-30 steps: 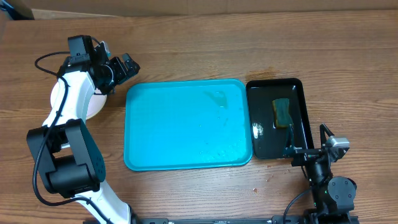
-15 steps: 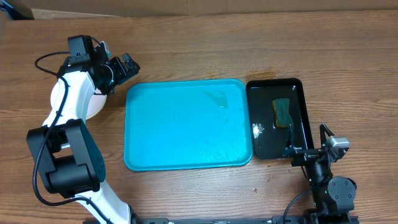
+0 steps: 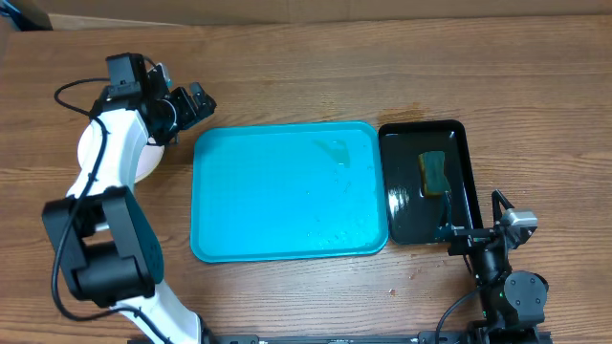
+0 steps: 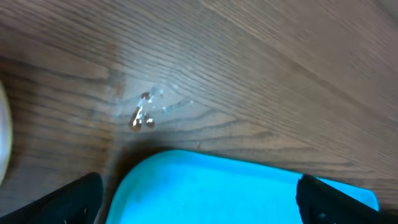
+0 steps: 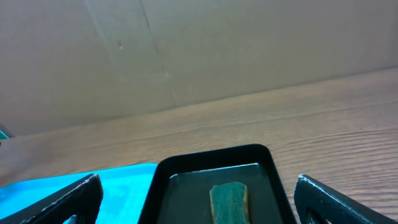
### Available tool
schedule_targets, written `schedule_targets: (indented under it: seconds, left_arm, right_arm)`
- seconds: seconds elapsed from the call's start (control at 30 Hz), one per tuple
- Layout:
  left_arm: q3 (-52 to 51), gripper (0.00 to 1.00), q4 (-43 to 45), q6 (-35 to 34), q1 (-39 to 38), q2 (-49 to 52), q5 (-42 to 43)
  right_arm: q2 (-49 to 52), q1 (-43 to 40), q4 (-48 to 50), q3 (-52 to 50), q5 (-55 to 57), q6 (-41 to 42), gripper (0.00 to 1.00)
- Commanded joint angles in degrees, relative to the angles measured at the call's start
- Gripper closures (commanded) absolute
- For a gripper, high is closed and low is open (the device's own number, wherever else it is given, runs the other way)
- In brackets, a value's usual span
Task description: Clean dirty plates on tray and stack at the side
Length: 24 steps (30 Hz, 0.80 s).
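The turquoise tray (image 3: pixel 287 191) lies mid-table with no plates on it, only a few wet marks. A white plate stack (image 3: pixel 143 162) sits on the table left of the tray, mostly hidden under my left arm, so I cannot tell how many plates it holds. My left gripper (image 3: pixel 194 107) is open and empty over the tray's far left corner. The left wrist view shows that corner (image 4: pixel 236 193) between my spread fingers (image 4: pixel 199 202) and a plate edge (image 4: pixel 3 137) at far left. My right gripper (image 3: pixel 475 236) is open and empty near the front edge.
A black tray (image 3: pixel 426 182) holding a green sponge (image 3: pixel 435 172) and some water stands right of the turquoise tray; it also shows in the right wrist view (image 5: pixel 214 171). Water drops (image 4: pixel 143 118) lie on the wood. A cardboard wall (image 5: pixel 186 50) stands behind the table.
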Motion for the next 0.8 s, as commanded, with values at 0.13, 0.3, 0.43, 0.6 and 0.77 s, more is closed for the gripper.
schedule_targets:
  seconds: [0.13, 0.3, 0.43, 0.6, 0.77]
  left_arm:
    - [1.0, 0.00, -1.1, 1.3, -6.4, -22.7, -5.1]
    - [0.9, 0.00, -1.0, 1.3, -8.4, -37.1, -5.0]
    - [-1.4, 0.00, -1.1, 1.3, -9.7, -47.4, -5.1]
    - [-10.4, 0.00, -2.6, 1.3, -9.8, -60.8, -5.1]
    - [-23.8, 0.00, -8.4, 2.4, -9.7, -74.3, -5.1]
  right_arm:
    - [-0.6, -0.2, 0.3, -0.6, -0.1, -0.4, 0.00]
    - [-0.6, -0.2, 0.3, -0.6, -0.1, -0.4, 0.00]
    - [-0.6, -0.2, 0.3, -0.6, -0.1, -0.4, 0.00]
    - [-0.6, -0.2, 0.3, -0.6, -0.1, -0.4, 0.00]
    - [-0.6, -0.2, 0.3, -0.6, -0.1, -0.4, 0.00]
